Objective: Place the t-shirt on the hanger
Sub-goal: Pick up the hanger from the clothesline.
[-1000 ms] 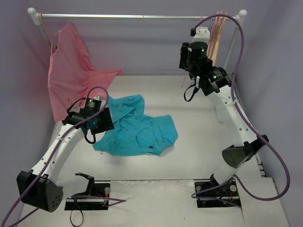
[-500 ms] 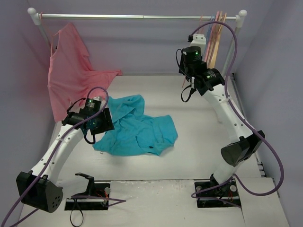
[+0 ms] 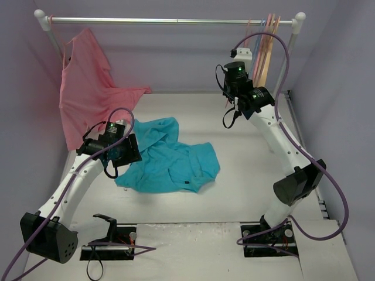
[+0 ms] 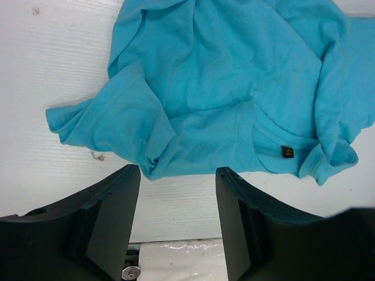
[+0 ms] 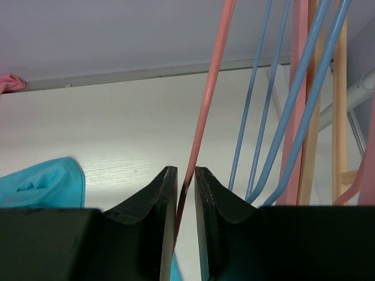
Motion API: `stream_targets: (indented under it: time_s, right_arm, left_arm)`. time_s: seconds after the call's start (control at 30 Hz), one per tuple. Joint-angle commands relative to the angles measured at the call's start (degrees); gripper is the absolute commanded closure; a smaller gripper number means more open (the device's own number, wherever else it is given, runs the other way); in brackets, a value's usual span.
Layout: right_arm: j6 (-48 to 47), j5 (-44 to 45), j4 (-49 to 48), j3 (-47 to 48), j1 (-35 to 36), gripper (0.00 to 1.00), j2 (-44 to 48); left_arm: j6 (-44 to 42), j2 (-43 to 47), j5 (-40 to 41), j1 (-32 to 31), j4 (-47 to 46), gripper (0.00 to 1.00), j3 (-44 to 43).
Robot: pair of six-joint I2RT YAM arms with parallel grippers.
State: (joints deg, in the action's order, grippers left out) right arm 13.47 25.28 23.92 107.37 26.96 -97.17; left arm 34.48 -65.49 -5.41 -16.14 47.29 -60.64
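The rail [image 3: 170,21] runs across the far side of the worktop [image 3: 246,175], and everything here is placed from it. At the rail's right end hangs a bunch of hangers. The hanger [image 5: 211,82], a thin pink wire, is the one furthest from that end. Just beside it, toward the end, are the blue hangers [image 5: 258,99], crowded close to it, then a wider pink bar [image 5: 297,88] and a wooden hanger [image 5: 340,117]. I cannot tell whether the pink bar is part of the same hanger.

The right pincer [image 5: 186,170] is raised up to this bunch. Its jaws are drawn close on either side of the pink wire, which passes straight between them. A sliver of gap shows, and I cannot tell whether they actually press the wire.

The t-shirt [image 3: 170,158] lies crumpled on the worktop below the middle of the rail, well away from it and well apart from the hangers. One sleeve is spread out and the neck label faces up. The left pincer [image 4: 177,170] hangs over the t-shirt's edge with its jaws wide apart and nothing in them.

At the rail's left end hangs a pink garment [image 3: 88,99], draping down toward the worktop, clear of the t-shirt
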Motion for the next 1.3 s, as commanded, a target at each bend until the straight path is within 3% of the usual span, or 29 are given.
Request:
stream_targets:
  time_s: [0.0, 0.3, 0.5, 0.6, 0.97, 1.27]
  right_arm:
    - [0.2, 2.8, -2.6, -0.3, -0.3, 0.80, 3.7]
    - [-0.6, 5.4, -2.0, -1.8, -0.3, 0.84, 5.8]
    - [-0.6, 5.8, -2.0, -2.3, -0.9, 0.98, 6.1]
    - [-1.9, 5.4, -3.0, -1.9, -0.9, 1.00, 6.5]
    - [-11.3, -5.9, -20.3, -11.8, -0.9, 1.00, 17.7]
    - [-12.9, -15.7, -15.6, -16.0, -0.9, 1.00, 21.7]
  left_arm:
    - [-0.7, 1.2, -0.6, -0.4, -0.8, 0.46, -1.1]
    - [-0.8, 0.6, -1.3, -0.4, -1.1, 0.46, -1.4]
    - [-1.0, -0.2, -1.8, -0.5, -1.4, 0.46, -1.8]
    - [-1.3, -0.5, -1.7, -0.3, -1.4, 0.46, -2.3]
    - [-2.0, -1.0, -1.2, -0.4, -1.1, 0.46, -5.0]
    - [-1.7, -2.3, -1.6, -0.6, -1.0, 0.46, -5.4]
